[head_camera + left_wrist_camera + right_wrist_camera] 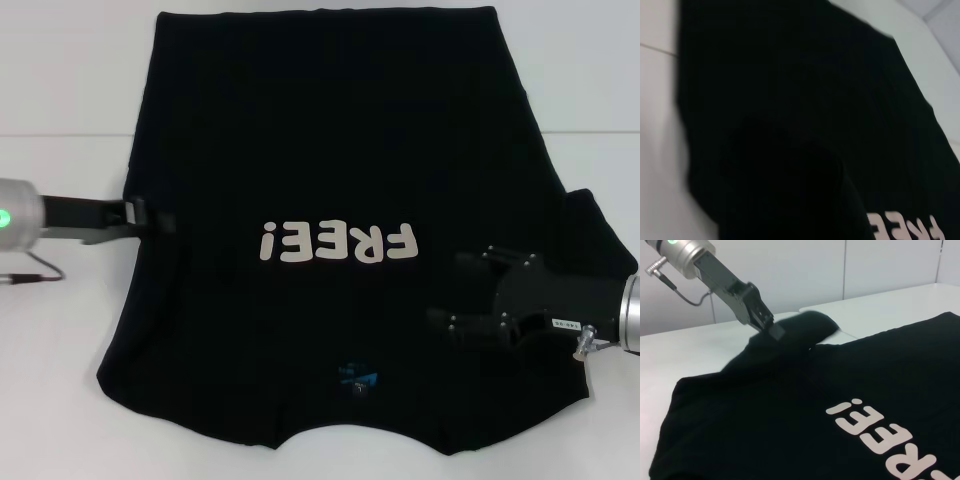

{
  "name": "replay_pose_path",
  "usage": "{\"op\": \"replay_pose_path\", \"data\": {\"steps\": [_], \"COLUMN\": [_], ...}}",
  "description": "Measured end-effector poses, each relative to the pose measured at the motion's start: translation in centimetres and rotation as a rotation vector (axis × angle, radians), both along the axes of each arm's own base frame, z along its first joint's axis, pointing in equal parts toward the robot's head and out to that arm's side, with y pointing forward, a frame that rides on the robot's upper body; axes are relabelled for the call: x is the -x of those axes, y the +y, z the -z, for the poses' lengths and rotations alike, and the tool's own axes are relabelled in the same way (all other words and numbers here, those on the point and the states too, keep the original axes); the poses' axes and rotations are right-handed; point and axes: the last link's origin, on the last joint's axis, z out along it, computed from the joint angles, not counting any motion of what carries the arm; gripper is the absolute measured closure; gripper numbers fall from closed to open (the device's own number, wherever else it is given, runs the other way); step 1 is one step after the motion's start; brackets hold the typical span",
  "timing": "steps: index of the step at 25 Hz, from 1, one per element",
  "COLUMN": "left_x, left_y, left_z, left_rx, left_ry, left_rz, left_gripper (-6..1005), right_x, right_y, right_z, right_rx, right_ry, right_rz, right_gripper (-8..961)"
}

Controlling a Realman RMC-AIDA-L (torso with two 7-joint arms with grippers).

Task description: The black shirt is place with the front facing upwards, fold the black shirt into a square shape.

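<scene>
Lying spread across a white table (60, 330), the black shirt (330, 150) fills most of the head view, front side up, with its cream "FREE!" lettering (338, 242) reading upside down just below the middle of the frame and a small blue neck label (358, 378) near the lower centre. The hem runs along the top edge of the frame and the collar end lies along the bottom edge. The left gripper (150, 218) reaches in from the middle left of the frame and meets the shirt's left edge; in the right wrist view the same gripper (771, 328) sits in the upper left of the frame with its tip pressed into a raised, bunched fold of black cloth, its fingers closed on the shirt there. A thin cable (35, 272) trails on the table under that arm at the left edge. The right gripper (470, 300) comes in from the lower right of the head view and rests over the shirt's right side, next to the folded-in sleeve; its black body blends into the cloth, but its fingers can be seen to be wide open. The left wrist view shows only dark shirt fabric (790, 100) against the white table, with part of the lettering (907, 227) at the lower right.
</scene>
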Motion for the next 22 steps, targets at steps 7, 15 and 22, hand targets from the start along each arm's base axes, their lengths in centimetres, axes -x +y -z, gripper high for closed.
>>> {"op": "replay_pose_path", "data": {"steps": [7, 15, 22], "left_x": [-1.2, -3.7, -2.3], "left_y": [-0.3, -4.4, -8.5], "left_z": [1.7, 2.0, 3.6], "left_rx": [0.03, -0.019, -0.027], "left_ry": [-0.046, -0.248, -0.182], "left_rz": [0.004, 0.508, 0.787], "left_gripper": [889, 740, 544], "right_x": [-0.2, -0.5, -1.4], "right_y": [-0.2, 0.0, 1.9], "right_z": [0.2, -0.8, -6.4], "right_rx": [0.007, 0.001, 0.036], "right_ry": [0.004, 0.069, 0.21], "right_rz": [0.009, 0.11, 0.512], "right_gripper": [131, 136, 141]}}
